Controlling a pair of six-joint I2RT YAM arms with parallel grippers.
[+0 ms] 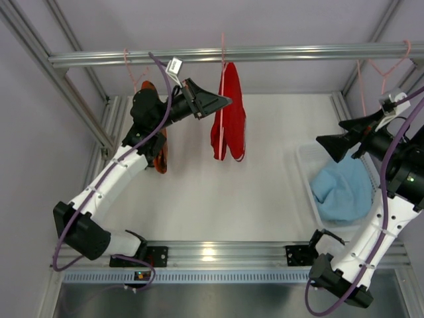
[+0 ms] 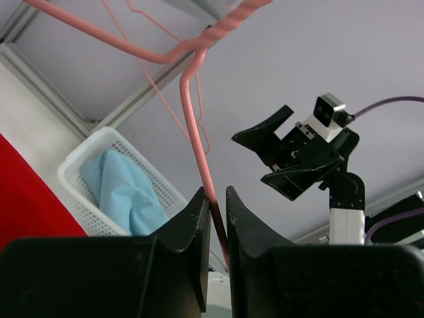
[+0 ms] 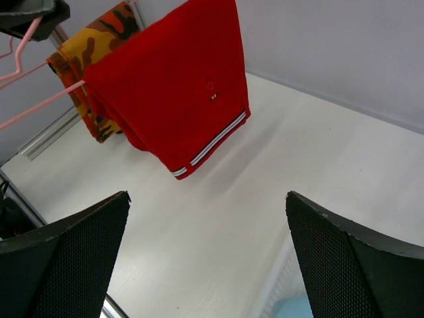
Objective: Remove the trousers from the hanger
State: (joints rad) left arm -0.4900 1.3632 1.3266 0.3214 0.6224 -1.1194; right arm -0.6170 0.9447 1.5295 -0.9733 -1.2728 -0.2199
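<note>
My left gripper (image 2: 217,199) is nearly closed, pinching the wire of the pink hanger (image 2: 195,119) whose red trousers (image 1: 230,112) hang folded below the rail (image 1: 278,52). My right gripper (image 1: 329,142) gapes wide, empty. The cloth looks soft, light and likely to slide; I'd grasp its lower hem.

You work inside a box of pale grey-lilac walls (image 1: 298,20), plain and evenly lit. A white desk (image 1: 218,199) fills the middle, matte and smooth, with soft shadows lying on it. Silver aluminium profile frames it: a horizontal crossbar (image 1: 298,52) runs across the far side above the desk, slanted posts (image 1: 53,73) rise at the left, and a front rail (image 1: 218,252) lies along the near edge, where you see a bright glare of light. Just nearer than that rail sits a ribbed metal strip (image 1: 218,277), then a darker brushed-grey surface (image 1: 218,301). In the right wrist view the desk meets the wall in a clean straight line.
</note>
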